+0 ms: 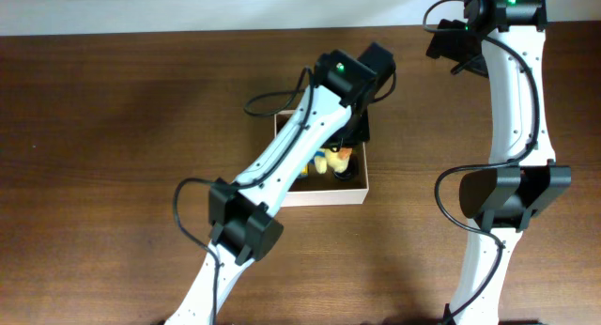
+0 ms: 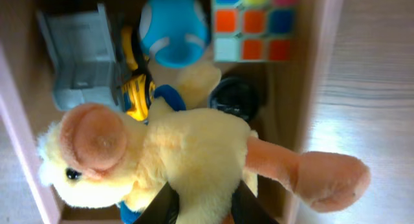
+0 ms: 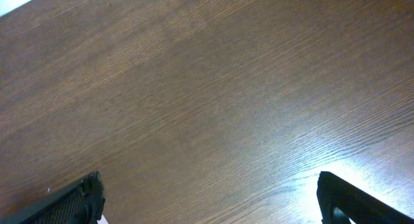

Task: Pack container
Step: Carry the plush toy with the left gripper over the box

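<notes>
Left end effector (image 2: 204, 208) grips duck (image 2: 187, 153); foot (image 2: 323, 179) overlaps container (image 2: 321, 56) wall.

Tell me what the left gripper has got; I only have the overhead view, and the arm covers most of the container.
Observer: In the left wrist view, the left gripper has its fingers closed on either side of a yellow plush duck. The duck is over the container, with one orange foot sticking out past the wall.
Operator: What is lying in the box under the duck?
Observer: A colour cube, a blue ball, a grey plastic toy and a yellow toy car are on the cardboard floor, crowded towards the far end.
</notes>
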`<action>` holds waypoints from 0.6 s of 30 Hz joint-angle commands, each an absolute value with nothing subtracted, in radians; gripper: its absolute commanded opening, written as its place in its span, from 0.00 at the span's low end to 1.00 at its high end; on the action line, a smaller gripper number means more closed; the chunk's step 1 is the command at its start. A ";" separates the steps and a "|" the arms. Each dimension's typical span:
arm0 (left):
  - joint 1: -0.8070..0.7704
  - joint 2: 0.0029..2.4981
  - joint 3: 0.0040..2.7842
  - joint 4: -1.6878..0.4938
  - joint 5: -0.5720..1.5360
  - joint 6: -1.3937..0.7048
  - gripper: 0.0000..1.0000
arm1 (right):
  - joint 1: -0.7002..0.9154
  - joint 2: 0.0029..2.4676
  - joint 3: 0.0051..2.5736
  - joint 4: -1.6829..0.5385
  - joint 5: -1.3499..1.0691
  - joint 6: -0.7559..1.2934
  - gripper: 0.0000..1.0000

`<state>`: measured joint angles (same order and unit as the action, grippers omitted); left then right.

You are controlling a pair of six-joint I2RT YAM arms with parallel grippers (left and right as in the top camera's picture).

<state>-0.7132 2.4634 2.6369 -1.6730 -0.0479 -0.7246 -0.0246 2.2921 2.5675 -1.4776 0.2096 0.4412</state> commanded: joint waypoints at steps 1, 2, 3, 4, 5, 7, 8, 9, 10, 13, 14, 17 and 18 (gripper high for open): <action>-0.715 2.501 2.648 -1.685 -0.007 -0.774 0.21 | -0.028 2.280 2.569 -1.478 0.221 0.447 0.99; -0.715 2.504 2.648 -1.684 0.008 -0.774 0.20 | -0.028 2.280 2.569 -1.478 0.221 0.447 0.99; -0.716 2.506 2.648 -1.683 0.023 -0.774 0.20 | -0.028 2.280 2.569 -1.478 0.221 0.447 0.99; -0.717 2.507 2.648 -1.681 0.025 -0.780 0.20 | -0.028 2.280 2.569 -1.478 0.221 0.447 0.99; -0.720 2.507 2.648 -1.681 0.023 -0.797 0.20 | -0.028 2.280 2.569 -1.478 0.221 0.447 0.99; -0.725 2.507 2.648 -1.679 0.023 -0.825 0.20 | -0.028 2.280 2.569 -1.478 0.221 0.447 0.99; -0.728 2.507 2.648 -1.677 0.023 -0.836 0.20 | -0.028 2.280 2.569 -1.478 0.221 0.447 0.99; -0.731 2.508 2.648 -1.676 0.023 -0.847 0.20 | -0.028 2.280 2.569 -1.478 0.221 0.447 0.99; -0.733 2.508 2.648 -1.674 0.023 -0.853 0.20 | -0.028 2.280 2.569 -1.478 0.221 0.447 0.99; -0.739 2.508 2.648 -1.662 0.024 -0.873 0.22 | -0.028 2.280 2.569 -1.478 0.221 0.447 0.99; -0.741 2.508 2.648 -1.658 0.023 -0.879 0.24 | -0.028 2.280 2.569 -1.478 0.221 0.447 0.99; -0.747 2.508 2.648 -1.658 0.023 -0.890 0.24 | -0.028 2.280 2.569 -1.478 0.221 0.447 0.99; -0.749 2.508 2.648 -1.658 0.023 -0.890 0.24 | -0.028 2.280 2.569 -1.478 0.221 0.447 0.99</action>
<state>-0.7399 2.5118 2.6369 -1.6569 0.0162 -0.8577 -0.0246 2.2921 2.5675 -1.4776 0.2096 0.4416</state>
